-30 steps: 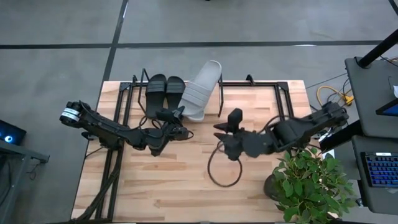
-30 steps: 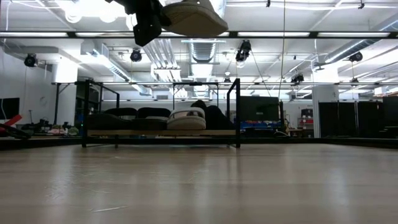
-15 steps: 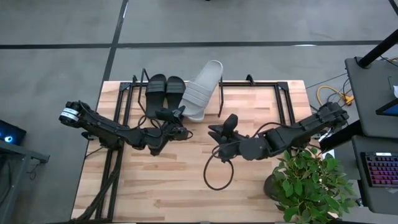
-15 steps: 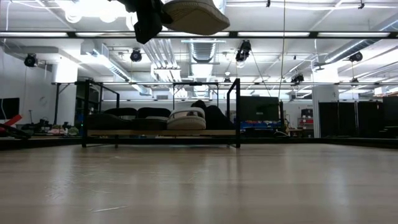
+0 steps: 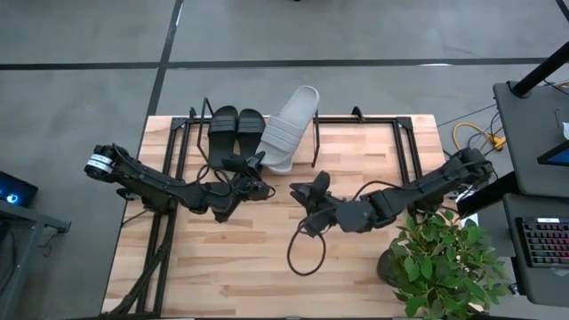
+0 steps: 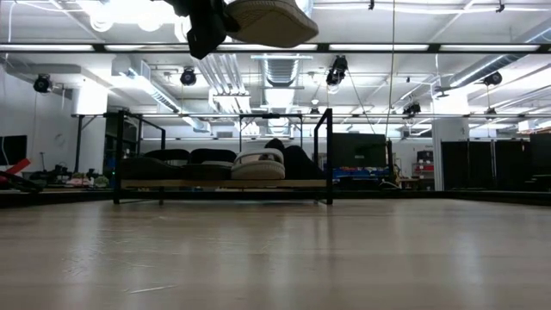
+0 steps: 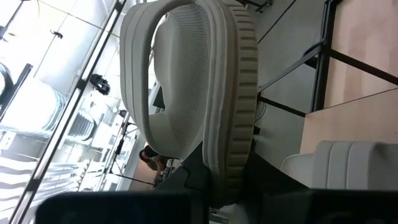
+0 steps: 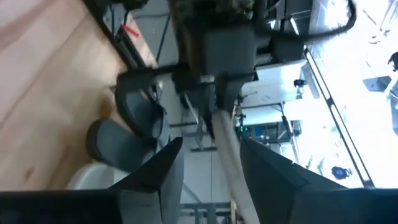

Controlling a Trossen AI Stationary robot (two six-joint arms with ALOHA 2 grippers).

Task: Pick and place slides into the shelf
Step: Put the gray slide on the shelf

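A grey slide [image 5: 286, 130] is held aloft by the left pincer [image 5: 252, 174], closed narrowly on its near end, above the shelf [image 5: 402, 124]; in the low view the slide [image 6: 269, 21] hangs high over the surface [image 5: 249, 258]. Three slides already lie in the shelf: a black pair [image 5: 236, 123] at the left and a second grey slide [image 6: 258, 164] beside it. The right pincer [image 5: 300, 192], jaws apart and holding nothing, is stationed near the surface's middle. The held slide's long axis runs near-to-far, skewed rightward at its far end. For a clean placement, this axis is best squared with the black pair, then lowered into the free bay at the right, clear of the upright wire.
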